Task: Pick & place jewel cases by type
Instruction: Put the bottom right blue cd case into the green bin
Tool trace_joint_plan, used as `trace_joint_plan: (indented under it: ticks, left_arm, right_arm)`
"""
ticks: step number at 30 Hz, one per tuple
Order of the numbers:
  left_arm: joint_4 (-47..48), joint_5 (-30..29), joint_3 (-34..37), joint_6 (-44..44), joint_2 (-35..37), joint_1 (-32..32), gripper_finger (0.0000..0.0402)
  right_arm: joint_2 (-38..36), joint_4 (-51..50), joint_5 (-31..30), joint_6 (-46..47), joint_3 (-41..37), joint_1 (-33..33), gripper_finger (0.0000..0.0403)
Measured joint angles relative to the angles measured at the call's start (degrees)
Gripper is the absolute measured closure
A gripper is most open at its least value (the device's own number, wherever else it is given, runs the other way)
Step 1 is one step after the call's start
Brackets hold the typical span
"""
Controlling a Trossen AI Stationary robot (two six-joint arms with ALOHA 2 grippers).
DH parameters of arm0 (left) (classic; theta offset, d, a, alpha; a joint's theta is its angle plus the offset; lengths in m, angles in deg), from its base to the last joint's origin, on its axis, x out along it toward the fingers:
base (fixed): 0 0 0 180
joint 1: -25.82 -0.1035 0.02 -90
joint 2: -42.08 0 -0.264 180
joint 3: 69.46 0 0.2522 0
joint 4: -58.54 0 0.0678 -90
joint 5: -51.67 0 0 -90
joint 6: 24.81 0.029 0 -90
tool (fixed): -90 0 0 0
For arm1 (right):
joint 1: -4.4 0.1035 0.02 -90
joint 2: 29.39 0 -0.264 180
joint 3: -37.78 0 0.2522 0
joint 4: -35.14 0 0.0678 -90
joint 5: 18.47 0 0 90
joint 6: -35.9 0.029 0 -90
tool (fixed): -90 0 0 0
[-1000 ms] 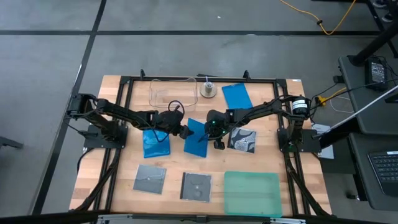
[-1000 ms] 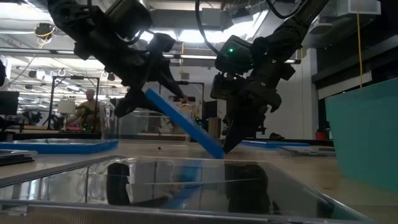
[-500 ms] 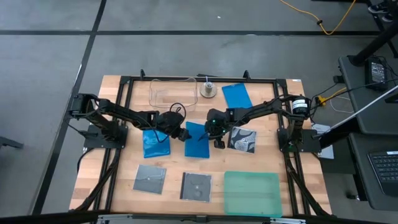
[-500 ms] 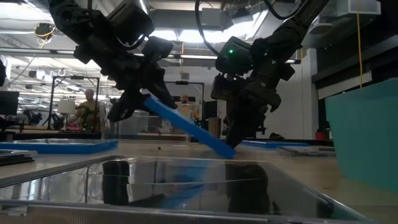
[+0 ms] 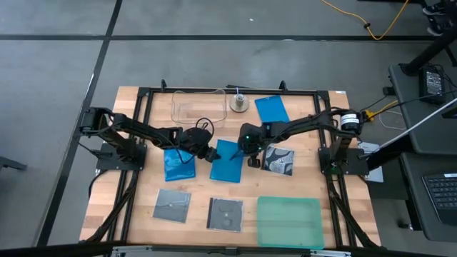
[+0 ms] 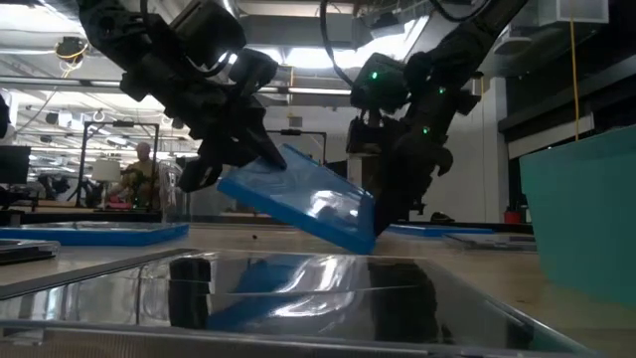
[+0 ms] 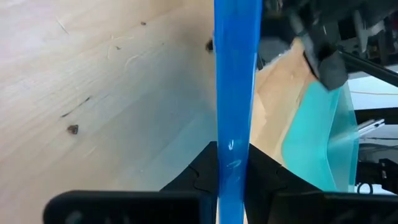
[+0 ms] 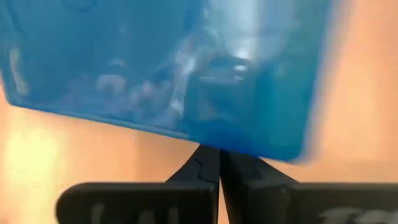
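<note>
Fingers of your left gripper (image 7: 231,186) pinch one edge of a blue jewel case (image 5: 227,160), tilted above mid-desk; the right gripper (image 5: 251,153) sits pressed together at its opposite edge. Sorting looks barely begun: one blue case (image 5: 179,164) lies beside your left fingers, another (image 5: 272,110) beyond; three grey-black cases (image 5: 172,206) remain scattered on the desk (image 5: 136,107).

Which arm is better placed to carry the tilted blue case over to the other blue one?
Left, probably. The left gripper is shut on the tilted blue case, and the flat blue case lies on its side. The right gripper only meets the lower edge.
</note>
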Motion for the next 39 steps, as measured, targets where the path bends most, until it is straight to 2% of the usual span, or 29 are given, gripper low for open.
trace_joint_plan:
  ticks: [8,13,18,26,32,35,39]
  left_arm:
    - [0.7,-0.4,0.0,2.8,5.3,-3.1,0.0371]
    - [0.8,-0.6,0.0,4.9,12.1,-5.2,0.0372]
    - [0.7,-0.5,0.0,7.8,19.9,-6.6,0.0372]
    - [1.4,-0.4,0.0,10.8,30.4,-8.7,0.0372]
    - [2.0,1.0,0.0,8.4,35.7,-11.0,0.0372]
    - [1.9,2.3,0.0,4.9,38.1,-11.4,0.0372]
    - [1.8,4.7,0.0,1.9,41.2,-12.7,0.0372]
  right_arm:
    - [-10.7,-5.7,-8.7,-1.7,0.0,-0.6,0.0397]
    - [-19.3,-8.2,-14.1,-1.5,0.0,-0.7,0.0397]
    - [-28.2,-8.4,-16.3,1.3,-0.1,-0.7,0.0397]
    - [-44.7,-4.0,-21.0,5.9,-7.8,-0.3,0.0397]
    - [-57.5,9.9,-21.5,5.9,-18.4,2.7,0.0397]
    - [-60.9,15.2,-21.7,4.2,-21.0,4.0,0.0397]
    - [-62.1,15.6,-22.6,2.3,-21.6,4.7,0.0397]
